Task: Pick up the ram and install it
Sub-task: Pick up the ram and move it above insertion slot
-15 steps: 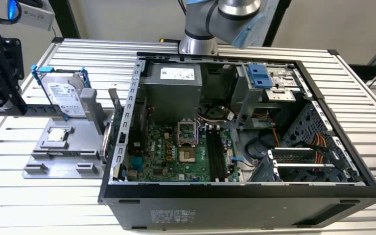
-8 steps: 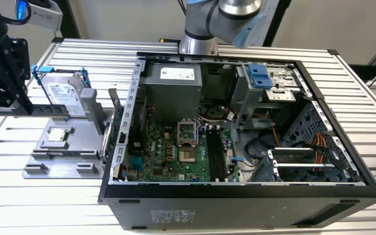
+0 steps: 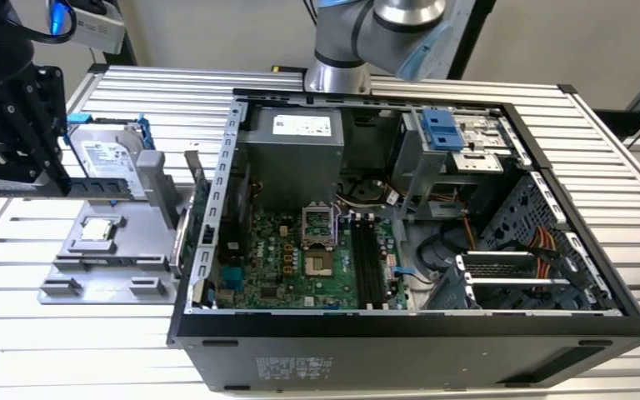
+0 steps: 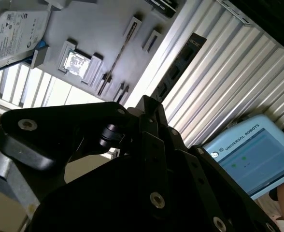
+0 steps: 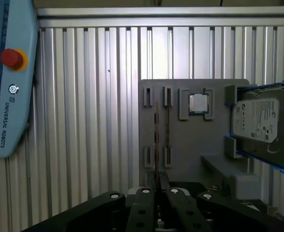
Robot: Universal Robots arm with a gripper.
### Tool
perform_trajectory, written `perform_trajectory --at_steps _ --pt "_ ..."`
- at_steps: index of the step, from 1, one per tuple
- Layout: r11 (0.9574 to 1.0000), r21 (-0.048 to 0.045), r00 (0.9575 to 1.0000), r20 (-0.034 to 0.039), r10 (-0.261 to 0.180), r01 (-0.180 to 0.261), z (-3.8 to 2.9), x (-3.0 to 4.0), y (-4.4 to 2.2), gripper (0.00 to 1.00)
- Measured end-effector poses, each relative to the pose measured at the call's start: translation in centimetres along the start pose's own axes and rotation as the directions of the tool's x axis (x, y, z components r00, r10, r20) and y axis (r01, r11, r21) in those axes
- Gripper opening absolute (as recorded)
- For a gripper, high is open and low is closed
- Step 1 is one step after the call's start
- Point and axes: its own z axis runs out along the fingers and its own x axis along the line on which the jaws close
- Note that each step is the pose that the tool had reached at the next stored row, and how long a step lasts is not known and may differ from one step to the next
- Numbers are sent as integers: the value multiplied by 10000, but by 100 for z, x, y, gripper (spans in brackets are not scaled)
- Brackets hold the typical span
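Exterior view's surface is a ribbed aluminium table (image 3: 615,175), backed by a pale wall (image 3: 220,33). An open computer case (image 3: 409,323) is laid on its side at the middle of the table, with the green motherboard (image 3: 297,262) exposed inside. The arm (image 3: 342,42) is mounted behind the case. A grey tray (image 3: 87,282) is set just beside the case, toward the exterior view's left. A silver hard drive (image 3: 103,154) in a blue frame is stood at the tray's far end, and a small square processor chip (image 3: 97,231) is seated nearer the middle. A pale blue teach pendant (image 5: 7,96) with a red button is seen lying on the slats in both wrist views.

The ram (image 3: 81,188) is seen as a long, thin, dark bluish-green stick with black chips along its face. It is held level above the tray, outside the case, and is crossed in front of the hard drive as viewed from outside. In the first wrist view it is shown edge-on as a thin line (image 5: 156,140) running over the tray's slots. In the second wrist view its chip-studded face (image 4: 180,60) is shown against the slats.

The black gripper (image 3: 47,171) is placed over the tray, and its jaws are pinched on the ram from both sides, as shown in the first wrist view (image 5: 156,203).
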Motion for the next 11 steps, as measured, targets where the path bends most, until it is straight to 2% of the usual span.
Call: perform_trajectory --at_steps 11 --pt "10000 -6 10000 0 0 0 -2 -4 -147 0"
